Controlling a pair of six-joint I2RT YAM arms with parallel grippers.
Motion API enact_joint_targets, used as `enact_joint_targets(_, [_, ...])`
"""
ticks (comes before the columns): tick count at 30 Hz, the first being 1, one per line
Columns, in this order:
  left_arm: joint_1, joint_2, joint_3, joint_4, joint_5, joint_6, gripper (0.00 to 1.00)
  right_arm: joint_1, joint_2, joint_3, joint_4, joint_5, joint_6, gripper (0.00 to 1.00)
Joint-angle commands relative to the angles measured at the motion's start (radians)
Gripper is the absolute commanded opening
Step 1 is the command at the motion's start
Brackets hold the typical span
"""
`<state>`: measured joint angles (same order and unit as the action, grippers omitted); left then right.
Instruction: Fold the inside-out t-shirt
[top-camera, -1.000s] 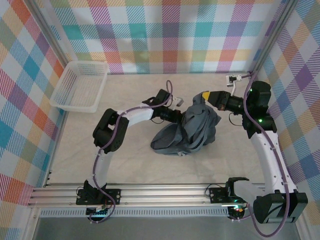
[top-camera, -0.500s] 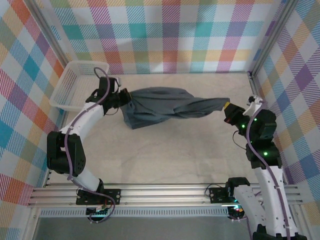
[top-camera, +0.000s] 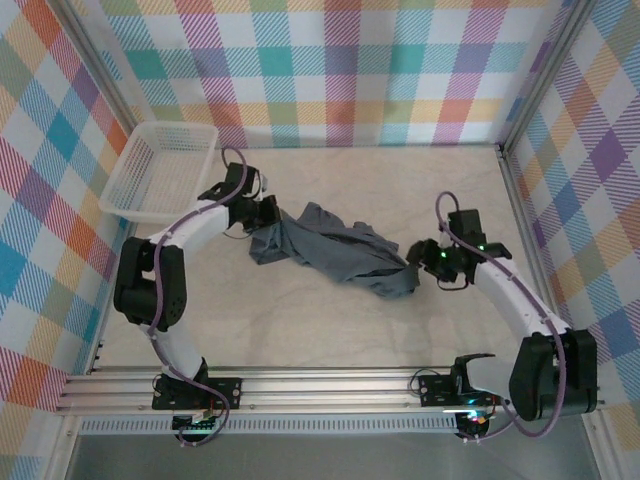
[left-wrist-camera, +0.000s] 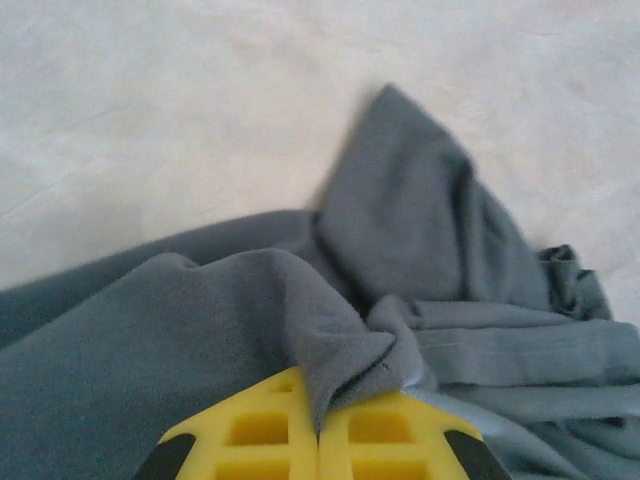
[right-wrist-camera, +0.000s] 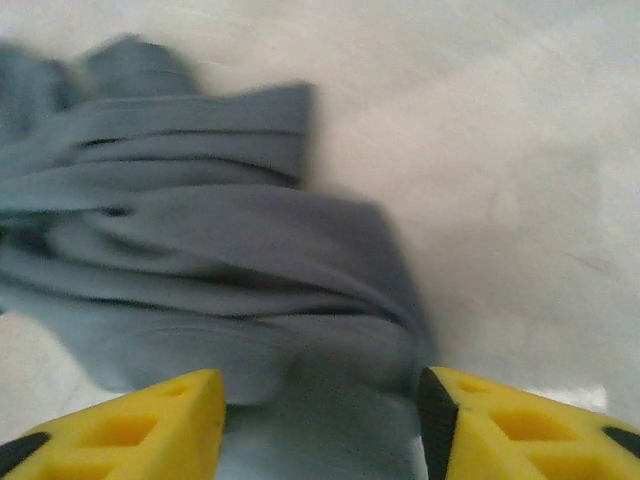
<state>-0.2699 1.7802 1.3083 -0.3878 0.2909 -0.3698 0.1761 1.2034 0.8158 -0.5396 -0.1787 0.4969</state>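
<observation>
2 white arms (top-camera: 190, 225) carry black joints, purple cables and yellow fingers (left-wrist-camera: 260, 430).

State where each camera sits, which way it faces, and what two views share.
Top: above and behind, looking down at table, shirt, basket; left arm and right arm show.
Left wrist: on the left arm, facing the shirt; left pincer shut on it.
Right wrist: on the right arm, facing the shirt's other end; right pincer open.
Shared: both wrist views see shirt on table.

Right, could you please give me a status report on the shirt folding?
Left pincer shut on the t-shirt edge. Right pincer open, the other end lying between its jaws. Bunched on the table, not yet folded. Basket apart, far left.
</observation>
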Motion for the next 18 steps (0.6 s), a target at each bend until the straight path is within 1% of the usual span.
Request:
enact_joint_targets(1, [-0.016,0.013,0.070,-0.038,0.010,0.029,0.00,0.169,0.006,0.107,0.040,0.157,-0.221,0.65])
enact_joint_targets(3, [-0.021,0.016,0.100,-0.048,0.005,0.030,0.00,0.273,0.045,0.123,0.089,0.207,-0.337,0.76])
enact_joint_targets(4, [-0.023,0.016,0.113,-0.054,-0.001,0.031,0.00,0.312,0.079,0.131,0.109,0.204,-0.391,0.79])
enact_joint_targets(6, [-0.025,0.021,0.133,-0.067,-0.008,0.031,0.00,0.361,0.161,0.161,0.107,0.152,-0.461,0.80])
enact_joint_targets(7, [-0.025,0.024,0.143,-0.074,-0.012,0.032,0.00,0.381,0.214,0.179,0.096,0.147,-0.479,0.80])
enact_joint_targets(10, [-0.025,0.027,0.164,-0.089,-0.014,0.035,0.00,0.414,0.343,0.218,0.084,0.189,-0.483,0.80])
enact_joint_targets(11, [-0.026,0.026,0.167,-0.090,-0.018,0.033,0.00,0.414,0.380,0.235,0.076,0.189,-0.472,0.75])
enact_joint_targets(12, [-0.026,0.027,0.169,-0.091,-0.024,0.030,0.00,0.414,0.405,0.254,0.065,0.180,-0.462,0.64])
enact_joint_targets(13, [-0.025,0.027,0.175,-0.095,-0.035,0.026,0.00,0.416,0.422,0.274,0.050,0.168,-0.450,0.46])
enact_joint_targets(14, [-0.025,0.032,0.186,-0.104,-0.049,0.020,0.00,0.416,0.421,0.285,0.049,0.149,-0.441,0.25])
enact_joint_targets(15, [-0.025,0.037,0.198,-0.113,-0.064,0.017,0.00,0.416,0.406,0.289,0.051,0.122,-0.432,0.07])
enact_joint_targets(16, [-0.024,0.045,0.215,-0.122,-0.078,0.016,0.00,0.416,0.381,0.292,0.051,0.094,-0.425,0.00])
enact_joint_targets(18, [-0.017,0.066,0.253,-0.129,-0.085,0.031,0.00,0.416,0.300,0.297,0.046,0.011,-0.404,0.00])
